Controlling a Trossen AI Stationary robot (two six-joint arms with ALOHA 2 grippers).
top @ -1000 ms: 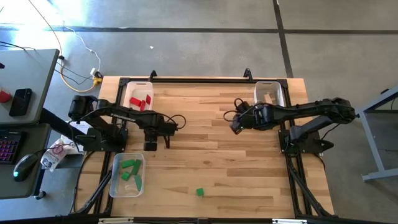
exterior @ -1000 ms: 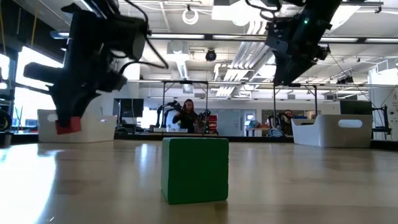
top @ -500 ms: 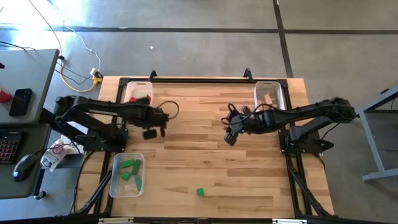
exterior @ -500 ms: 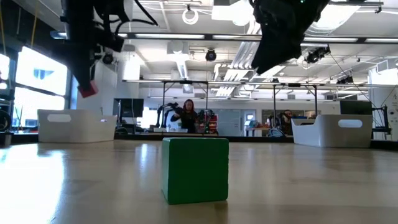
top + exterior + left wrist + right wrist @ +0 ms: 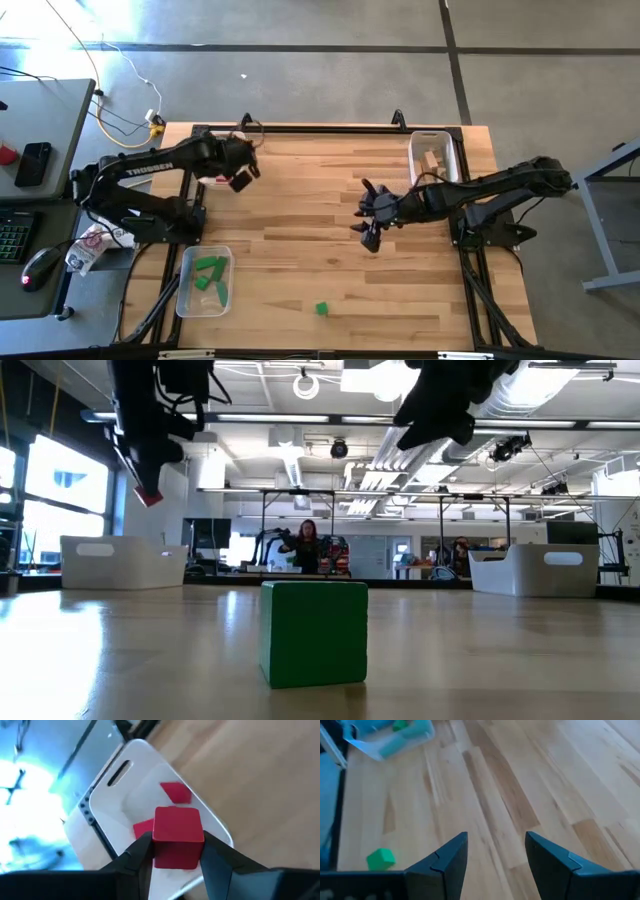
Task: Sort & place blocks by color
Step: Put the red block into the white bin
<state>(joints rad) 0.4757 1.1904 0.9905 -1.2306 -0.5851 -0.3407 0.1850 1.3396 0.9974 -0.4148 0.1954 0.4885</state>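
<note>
My left gripper (image 5: pixel 177 851) is shut on a red block (image 5: pixel 177 837), which hangs above the white tray (image 5: pixel 115 770) at the table's far left. In the low view this red block (image 5: pixel 148 497) is high above the table. Three more red blocks (image 5: pixel 176 792) lie in that tray. A lone green block (image 5: pixel 321 309) rests on its flat underside on the table near the front edge. My right gripper (image 5: pixel 497 855) is open over bare wood near the table's middle (image 5: pixel 368 228), with that green block (image 5: pixel 381 858) ahead of it and nothing between its fingers. My left gripper pinches the red block by two opposite side faces (image 5: pixel 156 845) between its two fingers. The fingers slant downward toward the tray. The block is lifted clear, above the tray's inside.
A clear tray (image 5: pixel 205 280) with several green blocks sits at the near left. At the far right stands a white tray (image 5: pixel 433 155) holding light wood blocks. In the low view both white trays (image 5: pixel 545 568) stand at the far edge, with people in the room beyond.
My left gripper has risen and swung toward the table's far left corner, rolling its wrist, and has carried the red block over the white tray. My right gripper has moved toward the near edge and a little left, and its wrist has turned.
</note>
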